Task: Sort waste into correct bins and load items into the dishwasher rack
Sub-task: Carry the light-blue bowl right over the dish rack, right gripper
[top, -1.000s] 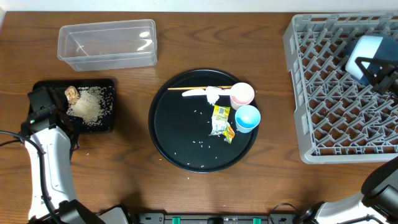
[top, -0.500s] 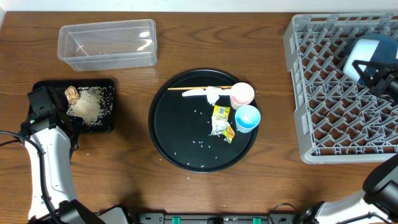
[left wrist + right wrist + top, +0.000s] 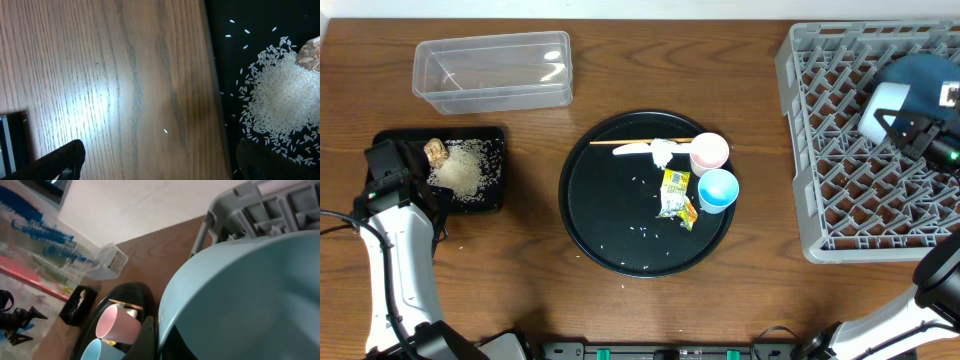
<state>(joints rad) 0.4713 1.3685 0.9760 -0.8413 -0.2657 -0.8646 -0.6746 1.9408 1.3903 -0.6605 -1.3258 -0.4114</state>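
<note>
My right gripper point(image 3: 900, 122) is shut on the rim of a bowl with a pale-blue outside point(image 3: 885, 100), holding it tilted over the grey dishwasher rack point(image 3: 840, 170). The right wrist view is mostly filled by that bowl point(image 3: 240, 290), with one finger point(image 3: 150, 335) outside its rim. My left gripper point(image 3: 165, 167) is open and low over the edge of the black tray point(image 3: 490, 140), which holds rice point(image 3: 465, 170) and a brown lump point(image 3: 436, 151). On the round tray point(image 3: 610, 200) lie a pink cup point(image 3: 709, 152), a light-blue cup point(image 3: 717, 190), a wrapper point(image 3: 675, 195) and a tissue point(image 3: 662, 152).
A clear tub point(image 3: 492, 72) stands at the back left. A thin wooden stick point(image 3: 630, 142) and scattered rice grains point(image 3: 642, 232) lie on the round tray. One grain point(image 3: 165, 131) lies on the wood beside the black tray.
The right gripper has shifted the bowl a little left over the rack and tipped it further. The left arm has not moved.
</note>
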